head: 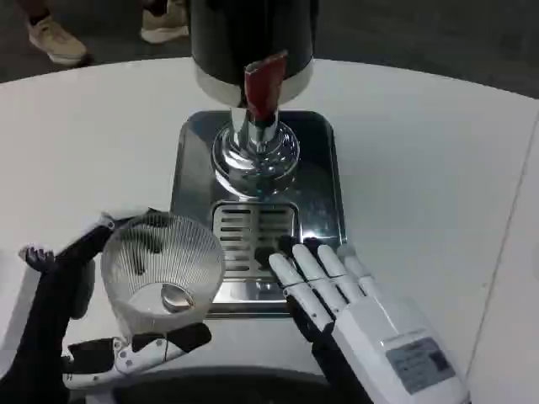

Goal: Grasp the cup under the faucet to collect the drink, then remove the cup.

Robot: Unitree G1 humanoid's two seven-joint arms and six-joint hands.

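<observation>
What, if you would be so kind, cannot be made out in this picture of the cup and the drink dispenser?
- Head view: the dispenser's upper body is cut off by the top edge.
- The faucet's outlet is hidden beneath its own chrome body.
- Whether the clear cup holds any drink cannot be told through its ribbed wall.
- The right hand's palm side is hidden by its white back.
- The left hand's fingers are partly hidden behind the cup.

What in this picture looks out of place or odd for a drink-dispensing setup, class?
The clear ribbed cup is not beneath the faucet: the left hand holds it off the left edge of the drip tray, so the grate stands bare. The right hand holds its fingers above the tray. No spill shows.
</observation>
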